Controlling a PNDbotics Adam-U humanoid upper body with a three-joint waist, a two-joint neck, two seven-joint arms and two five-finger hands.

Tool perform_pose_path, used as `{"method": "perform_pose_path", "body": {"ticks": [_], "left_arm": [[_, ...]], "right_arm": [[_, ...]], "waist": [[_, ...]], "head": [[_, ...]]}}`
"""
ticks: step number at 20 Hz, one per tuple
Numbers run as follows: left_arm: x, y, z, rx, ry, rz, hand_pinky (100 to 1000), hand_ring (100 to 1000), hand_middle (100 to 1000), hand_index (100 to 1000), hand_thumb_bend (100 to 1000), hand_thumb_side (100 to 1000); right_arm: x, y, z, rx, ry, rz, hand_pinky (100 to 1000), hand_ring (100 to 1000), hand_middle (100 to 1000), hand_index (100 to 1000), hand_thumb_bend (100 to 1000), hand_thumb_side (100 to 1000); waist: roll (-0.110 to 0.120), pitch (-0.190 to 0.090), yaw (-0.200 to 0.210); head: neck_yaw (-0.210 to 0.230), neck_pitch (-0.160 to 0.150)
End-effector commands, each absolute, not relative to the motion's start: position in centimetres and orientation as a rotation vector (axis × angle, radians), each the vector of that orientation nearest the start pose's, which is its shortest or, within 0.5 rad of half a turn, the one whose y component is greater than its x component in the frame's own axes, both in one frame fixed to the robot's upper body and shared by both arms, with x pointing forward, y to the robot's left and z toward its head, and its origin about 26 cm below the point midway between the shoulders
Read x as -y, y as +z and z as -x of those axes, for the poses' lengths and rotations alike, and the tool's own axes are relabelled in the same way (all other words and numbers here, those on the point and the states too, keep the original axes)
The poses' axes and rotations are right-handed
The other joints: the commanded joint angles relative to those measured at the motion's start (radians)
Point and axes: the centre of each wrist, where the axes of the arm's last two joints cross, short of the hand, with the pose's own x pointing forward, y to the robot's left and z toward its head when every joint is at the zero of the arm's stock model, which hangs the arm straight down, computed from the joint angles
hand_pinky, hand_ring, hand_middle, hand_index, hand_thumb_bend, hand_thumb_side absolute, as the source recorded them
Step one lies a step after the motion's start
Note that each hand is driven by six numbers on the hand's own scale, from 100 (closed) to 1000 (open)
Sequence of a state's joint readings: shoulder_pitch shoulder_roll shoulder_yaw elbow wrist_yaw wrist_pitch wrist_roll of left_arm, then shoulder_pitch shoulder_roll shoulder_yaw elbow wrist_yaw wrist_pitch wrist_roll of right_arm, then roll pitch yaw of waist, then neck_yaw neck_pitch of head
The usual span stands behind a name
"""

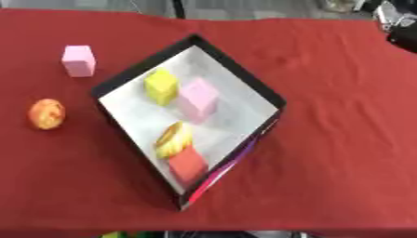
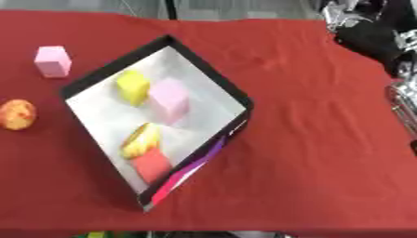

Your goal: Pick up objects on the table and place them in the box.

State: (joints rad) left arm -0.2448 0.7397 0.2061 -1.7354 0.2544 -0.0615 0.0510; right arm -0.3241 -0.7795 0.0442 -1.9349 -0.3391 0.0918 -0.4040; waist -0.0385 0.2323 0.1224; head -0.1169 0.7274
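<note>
A box (image 1: 244,79) with a black rim and a white floor lies turned like a diamond in the middle of the red table. Inside it are a yellow block (image 1: 161,86), a pink block (image 1: 198,98), a yellow and orange round thing (image 1: 173,140) and a red block (image 1: 187,166). Outside the box, to its left, a pink cube (image 1: 79,60) stands on the cloth, and an orange ball (image 1: 46,113) lies nearer the front. My right hand (image 2: 371,35) shows as a black and silver mass at the upper right corner, far from the box. My left hand is out of sight.
The red cloth (image 1: 342,139) covers the table, with bare cloth right of the box and in front of it. A grey metal part (image 2: 404,104) shows at the right edge of the right eye view. The table's far edge runs along the top.
</note>
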Motion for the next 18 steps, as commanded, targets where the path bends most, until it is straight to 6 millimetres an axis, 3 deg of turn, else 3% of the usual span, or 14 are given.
{"method": "perform_pose_path", "body": {"ticks": [1,8,11,13,18], "left_arm": [[-42.5,26.3,-31.1,2.025,-0.600,-0.642,783,784,829,880,100,823],[-44.7,30.5,-32.4,1.683,-1.204,-0.763,816,826,860,911,133,858],[-45.1,31.5,-33.3,1.576,-1.363,-0.789,831,842,861,911,269,790],[-45.4,31.7,-34.3,1.528,-1.430,-0.781,843,852,858,903,352,696],[-46.1,31.3,-36.7,1.448,-1.535,-0.749,848,855,846,878,401,536]], "right_arm": [[32.7,24.2,-30.6,2.164,0.118,0.427,946,747,687,839,210,100],[32.9,22.5,-31.0,2.129,0.094,0.416,947,744,685,834,211,108],[32.6,22.2,-31.0,2.119,0.118,0.402,947,743,683,833,208,110],[32.4,22.0,-31.0,2.113,0.128,0.392,947,742,683,832,204,111],[32.1,21.8,-31.1,2.100,0.148,0.375,947,739,680,829,202,113]], "waist": [[0.006,-0.014,-0.002],[0.010,-0.018,-0.010],[0.012,-0.022,-0.013],[0.012,-0.025,-0.014],[0.011,-0.028,-0.016]], "head": [[-0.004,-0.002],[0.016,0.004],[0.025,0.011],[0.028,0.014],[0.035,0.020]]}}
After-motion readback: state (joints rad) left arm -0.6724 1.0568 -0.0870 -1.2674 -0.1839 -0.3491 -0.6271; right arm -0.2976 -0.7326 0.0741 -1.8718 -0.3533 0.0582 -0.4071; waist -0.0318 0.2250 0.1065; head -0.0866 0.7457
